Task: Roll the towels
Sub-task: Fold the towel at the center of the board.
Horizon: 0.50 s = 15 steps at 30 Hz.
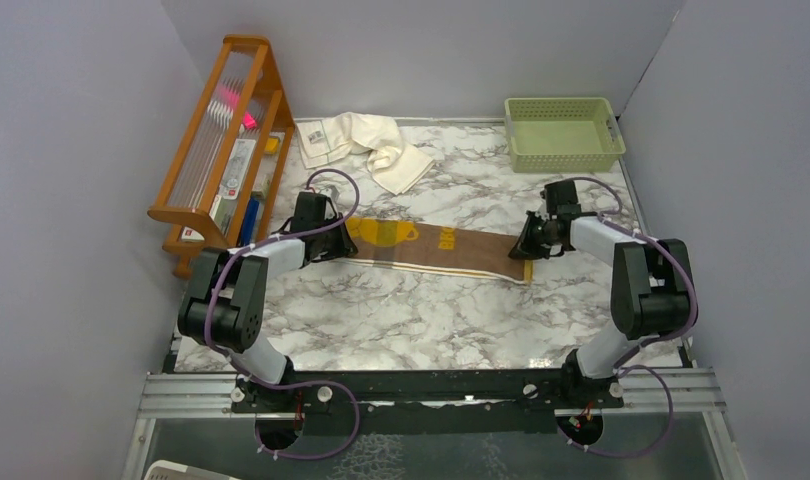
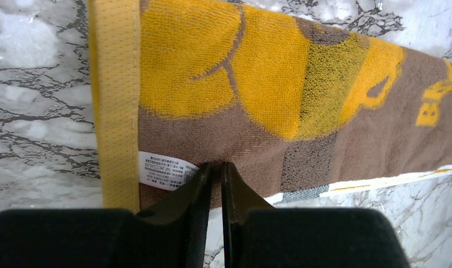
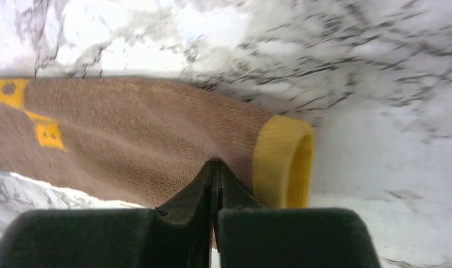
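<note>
The brown towel (image 1: 441, 250) with mustard-yellow figures lies as a long folded strip across the middle of the marble table (image 1: 381, 310). My left gripper (image 1: 337, 244) is shut on its left end. In the left wrist view the jaws (image 2: 217, 165) pinch the brown cloth (image 2: 257, 84) beside a white care label (image 2: 165, 170) and the yellow edging (image 2: 118, 100). My right gripper (image 1: 525, 252) is shut on the strip's right end. There the jaws (image 3: 215, 163) pinch the brown cloth (image 3: 129, 128) just left of the curled yellow edging (image 3: 282, 159). The cream towel (image 1: 366, 140) lies crumpled at the back.
A wooden rack (image 1: 226, 140) holding small items stands along the left wall. A green plastic basket (image 1: 564, 130) sits at the back right corner. Grey walls close in the table on three sides.
</note>
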Available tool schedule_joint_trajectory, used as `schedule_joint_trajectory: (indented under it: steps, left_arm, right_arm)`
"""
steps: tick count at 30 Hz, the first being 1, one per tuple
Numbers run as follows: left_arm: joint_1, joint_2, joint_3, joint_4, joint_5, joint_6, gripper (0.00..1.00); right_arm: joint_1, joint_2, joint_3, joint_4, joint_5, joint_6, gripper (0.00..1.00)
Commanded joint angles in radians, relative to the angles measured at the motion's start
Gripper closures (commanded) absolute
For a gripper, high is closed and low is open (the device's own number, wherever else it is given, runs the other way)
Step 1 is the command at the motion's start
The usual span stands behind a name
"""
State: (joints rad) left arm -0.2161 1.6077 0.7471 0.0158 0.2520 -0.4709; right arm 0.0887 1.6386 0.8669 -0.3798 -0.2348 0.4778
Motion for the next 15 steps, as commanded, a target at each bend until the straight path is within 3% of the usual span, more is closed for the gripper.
schedule_joint_trajectory:
  steps: [1,10,15]
  left_arm:
    - [0.001,0.020,-0.044,0.000,-0.098,-0.015,0.84]
    - [0.003,-0.017,-0.010,0.000,-0.043,-0.021,0.83]
    - [0.022,-0.064,0.155,-0.137,0.022,0.110,0.62]
  right_arm:
    - [-0.085,0.037,0.016,0.008,0.064,0.003,0.99]
    - [-0.126,-0.007,0.043,0.047,0.051,-0.007,0.97]
    - [-0.125,-0.026,0.105,0.039,-0.017,-0.028,0.91]
